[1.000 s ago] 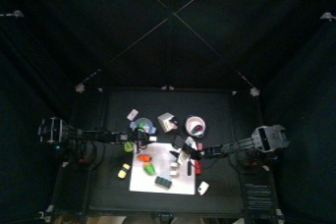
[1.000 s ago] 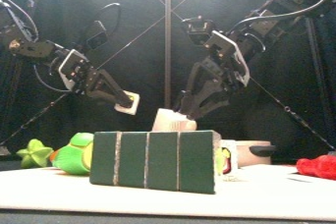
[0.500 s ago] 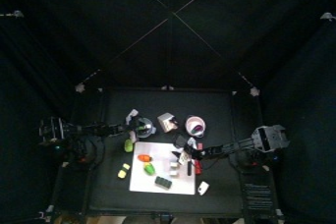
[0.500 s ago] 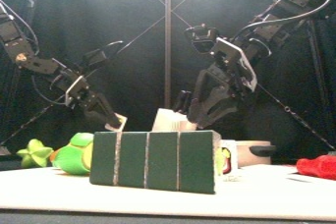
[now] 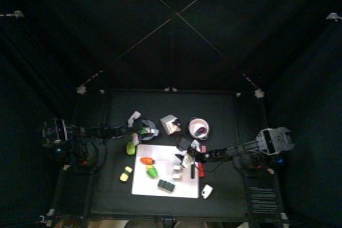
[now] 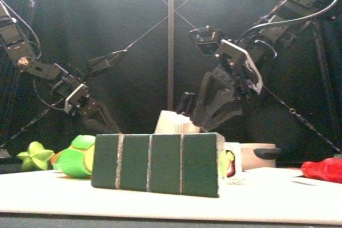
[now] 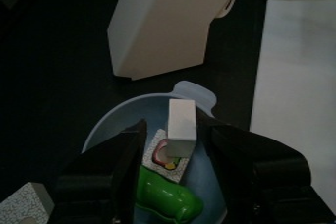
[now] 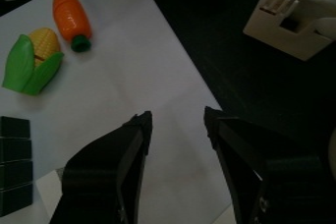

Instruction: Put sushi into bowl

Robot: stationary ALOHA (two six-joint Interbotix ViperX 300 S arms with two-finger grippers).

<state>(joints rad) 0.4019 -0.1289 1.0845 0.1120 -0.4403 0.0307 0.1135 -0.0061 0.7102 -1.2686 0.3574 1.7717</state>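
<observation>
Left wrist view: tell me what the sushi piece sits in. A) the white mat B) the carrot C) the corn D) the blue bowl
D: the sushi piece sits below the open left gripper jaws, in the blue bowl.

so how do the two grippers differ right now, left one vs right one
The left gripper is open above the sushi piece in the pale blue bowl; the right gripper holds nothing, its jaws apart. The left gripper hangs low, down behind the green toys in the front view; the right gripper is at about the same height, above the white mat. Both are black two-jaw grippers pointing downward.
</observation>
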